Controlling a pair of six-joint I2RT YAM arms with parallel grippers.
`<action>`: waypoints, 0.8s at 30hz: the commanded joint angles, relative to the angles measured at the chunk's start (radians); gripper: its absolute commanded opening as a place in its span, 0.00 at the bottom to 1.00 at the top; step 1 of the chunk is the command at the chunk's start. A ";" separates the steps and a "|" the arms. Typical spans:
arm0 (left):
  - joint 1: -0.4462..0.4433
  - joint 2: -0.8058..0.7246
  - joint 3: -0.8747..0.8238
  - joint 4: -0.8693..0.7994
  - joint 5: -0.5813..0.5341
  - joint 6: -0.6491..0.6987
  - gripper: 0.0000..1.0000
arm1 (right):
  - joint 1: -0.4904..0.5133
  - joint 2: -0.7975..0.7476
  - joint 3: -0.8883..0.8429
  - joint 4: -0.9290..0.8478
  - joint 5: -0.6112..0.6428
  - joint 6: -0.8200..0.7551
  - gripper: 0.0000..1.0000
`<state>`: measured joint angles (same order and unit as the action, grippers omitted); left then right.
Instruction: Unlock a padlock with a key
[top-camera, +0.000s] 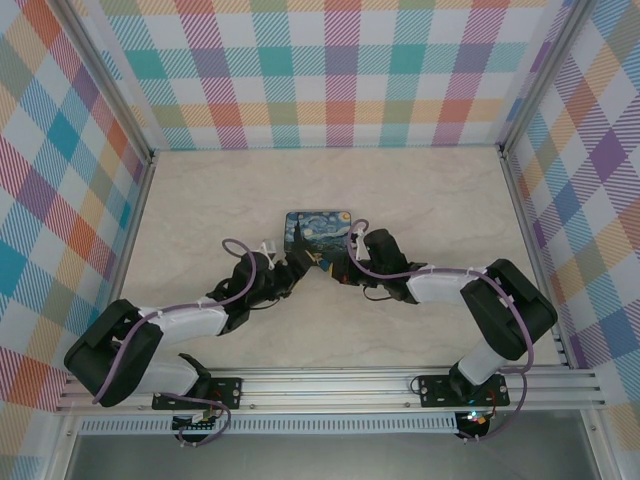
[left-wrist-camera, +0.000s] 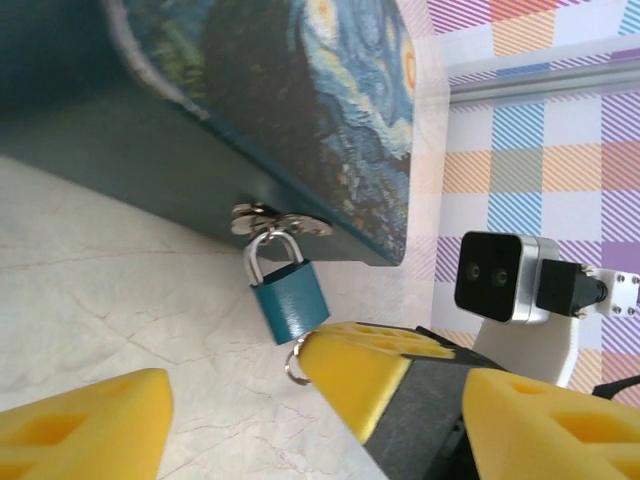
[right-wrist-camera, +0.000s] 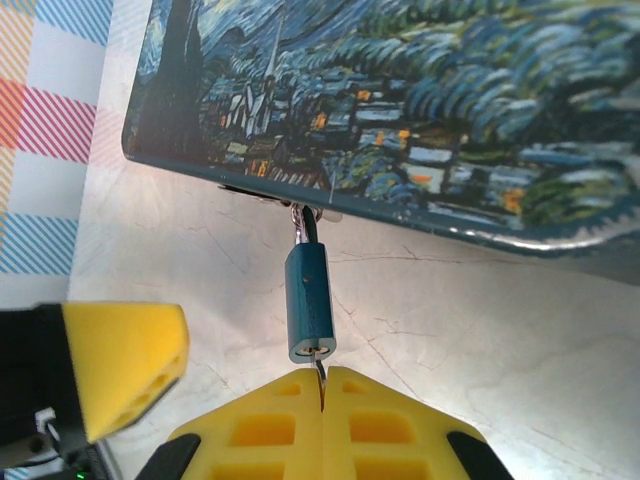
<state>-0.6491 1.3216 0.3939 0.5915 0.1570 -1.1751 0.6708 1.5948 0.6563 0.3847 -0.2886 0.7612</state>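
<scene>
Marble table (right-wrist-camera: 470, 330) | we see padlock (right-wrist-camera: 308, 305) hanging off hasp (left-wrist-camera: 285, 222) on box (right-wrist-camera: 400, 120) near side, long axis near-far; right gripper (right-wrist-camera: 322, 388) clamped on key (right-wrist-camera: 320, 372), in line at its near end; left gripper (top-camera: 296, 264) fingers apart, just left; we judge right arm nearer

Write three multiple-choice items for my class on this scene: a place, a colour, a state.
1. Where is the padlock? A hanging from the hasp on the box; B flat on the table; C inside the box.
2. What colour is its body? A red; B blue; C silver.
3. The right gripper is: A wide open; B shut on the key; C shut on a cable.
Answers: 1 A, it hangs hooked through the hasp; 2 B, blue in both wrist views; 3 B, it pinches the key under the padlock.
</scene>
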 joint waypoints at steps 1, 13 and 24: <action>0.006 0.025 -0.019 0.100 -0.003 -0.050 0.71 | 0.014 -0.029 -0.023 0.098 -0.005 0.130 0.04; -0.036 0.193 0.000 0.275 0.009 -0.139 0.56 | 0.032 -0.021 -0.039 0.131 0.017 0.213 0.04; -0.065 0.309 0.048 0.354 -0.005 -0.164 0.49 | 0.039 -0.011 -0.034 0.143 0.014 0.234 0.04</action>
<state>-0.7055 1.6154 0.4210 0.8715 0.1658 -1.3205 0.7010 1.5940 0.6209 0.4561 -0.2699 0.9844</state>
